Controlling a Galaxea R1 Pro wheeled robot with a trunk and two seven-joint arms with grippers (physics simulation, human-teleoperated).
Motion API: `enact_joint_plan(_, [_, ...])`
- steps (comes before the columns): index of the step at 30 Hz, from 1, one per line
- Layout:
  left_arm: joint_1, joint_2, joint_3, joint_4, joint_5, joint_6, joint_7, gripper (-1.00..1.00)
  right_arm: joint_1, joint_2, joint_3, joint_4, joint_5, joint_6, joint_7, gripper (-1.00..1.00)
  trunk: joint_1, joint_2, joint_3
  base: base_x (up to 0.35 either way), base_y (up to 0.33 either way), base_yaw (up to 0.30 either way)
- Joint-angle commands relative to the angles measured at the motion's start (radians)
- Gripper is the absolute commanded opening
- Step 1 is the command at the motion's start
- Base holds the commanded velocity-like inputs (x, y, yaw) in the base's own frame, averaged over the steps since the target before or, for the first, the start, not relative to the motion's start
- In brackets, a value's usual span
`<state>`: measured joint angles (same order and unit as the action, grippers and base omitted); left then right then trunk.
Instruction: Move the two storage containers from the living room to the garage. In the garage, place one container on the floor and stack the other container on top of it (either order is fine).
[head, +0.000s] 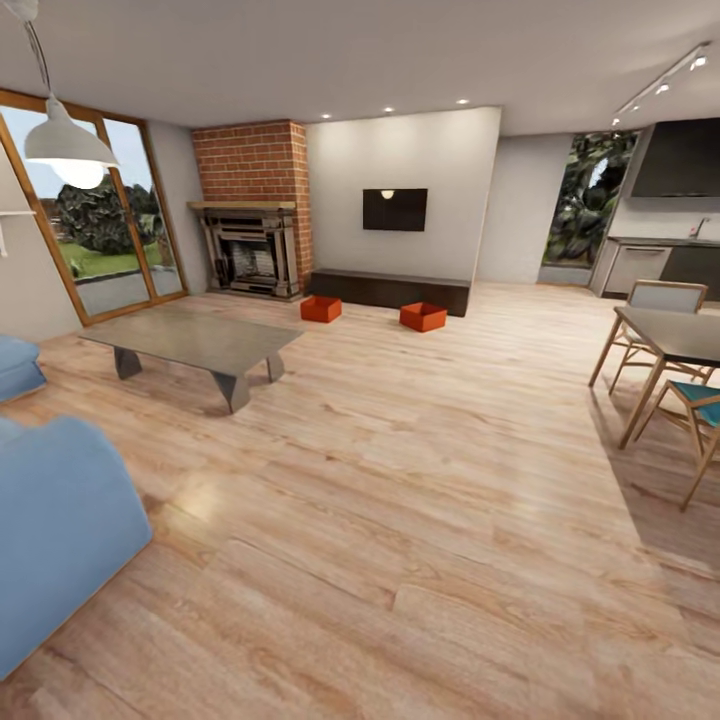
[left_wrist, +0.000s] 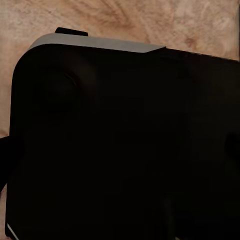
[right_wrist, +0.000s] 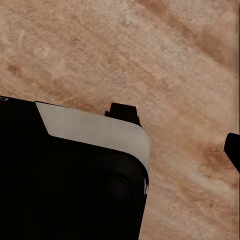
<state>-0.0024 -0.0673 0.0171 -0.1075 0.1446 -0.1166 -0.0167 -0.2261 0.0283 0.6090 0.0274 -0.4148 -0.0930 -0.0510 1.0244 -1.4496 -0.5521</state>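
Note:
The two storage containers are orange-red open bins on the light wood floor of the living room, far ahead in the head view. One container (head: 320, 308) lies near the brick fireplace (head: 250, 210). The other container (head: 423, 317) sits in front of the low dark bench (head: 390, 290) under the wall TV (head: 394, 209). Both are upright and about a bin's length apart. In the left wrist view, my dark base (left_wrist: 125, 145) sits over wood floor. In the right wrist view, one dark fingertip (right_wrist: 233, 151) shows at the frame's edge, far from the other side, with nothing between.
A low grey coffee table (head: 195, 342) stands left of the path, and blue sofa cushions (head: 55, 520) are near left. A dining table (head: 672, 340) with wooden chairs is on the right, the kitchen counter (head: 655, 262) behind it. Wide wood floor (head: 400, 480) runs toward the bins.

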Motion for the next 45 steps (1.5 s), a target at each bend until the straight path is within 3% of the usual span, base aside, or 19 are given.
enact_joint_plan(1, [0.0, 0.0, 0.001, 0.0, 0.007, -0.002, -0.002, 1.0, -0.001, 0.001, 0.009, 0.003, -0.009, -0.005, -0.001, 1.0, 0.001, 0.0, -0.001, 0.337, 0.0, 0.0])
enact_joint_plan(45, [-0.001, 0.0, 0.001, 0.0, 0.007, -0.002, -0.002, 1.0, -0.001, 0.001, 0.008, 0.003, -0.01, -0.004, -0.001, 1.0, 0.001, 0.0, -0.001, 0.337, 0.0, 0.0])
